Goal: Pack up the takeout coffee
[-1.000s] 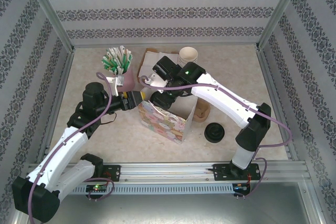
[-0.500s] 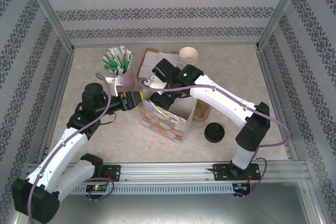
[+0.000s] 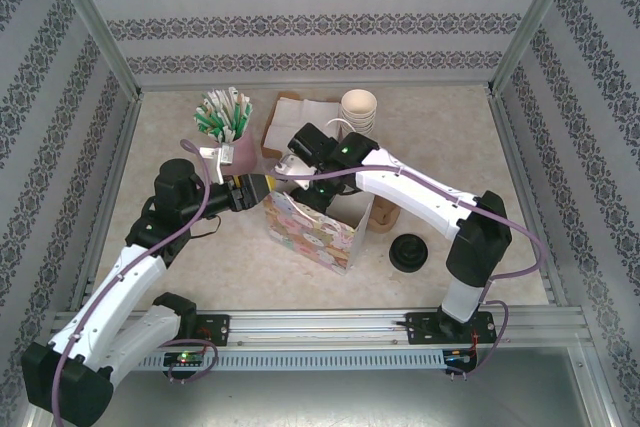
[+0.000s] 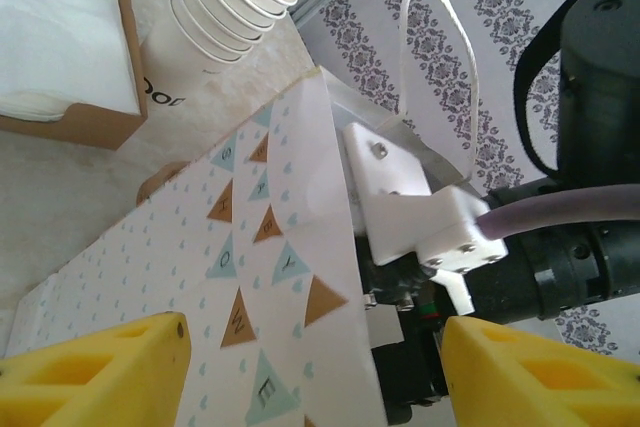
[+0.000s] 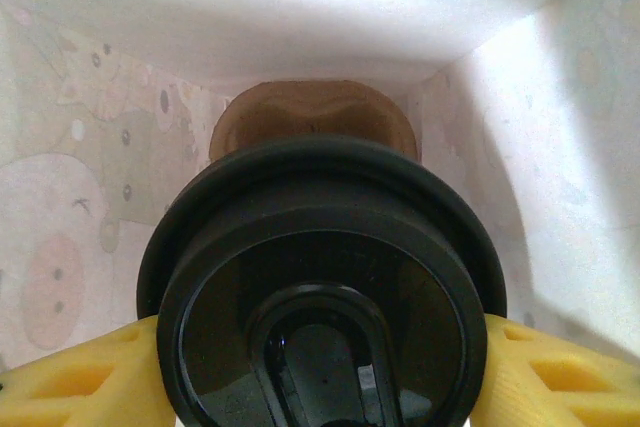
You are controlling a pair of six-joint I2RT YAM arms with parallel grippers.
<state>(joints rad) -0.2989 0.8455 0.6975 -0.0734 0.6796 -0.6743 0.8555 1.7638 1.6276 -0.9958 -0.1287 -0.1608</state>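
The takeout coffee shows its round black lid point(image 5: 320, 287) from above. My right gripper point(image 5: 320, 382) is shut on it, with a yellow finger point(image 5: 80, 377) on each side. The cup body is hidden under the lid. It hangs inside the patterned paper bag point(image 3: 312, 230), above a brown piece point(image 5: 310, 112) on the bag's floor. From above, the right gripper point(image 3: 308, 179) reaches down into the bag's open top. My left gripper point(image 3: 256, 187) is at the bag's left top corner. Its yellow fingers point(image 4: 90, 367) stand wide apart, open, astride the bag's wall point(image 4: 250, 247).
A stack of lidless white cups point(image 3: 358, 107) and a napkin box point(image 3: 290, 115) stand behind the bag. A pink holder of straws point(image 3: 228, 132) is at back left. A loose black lid point(image 3: 408, 250) and a brown ring point(image 3: 386, 211) lie right of the bag.
The right wrist has shifted slightly left and lower into the bag's mouth with the coffee. The left arm has hardly moved.
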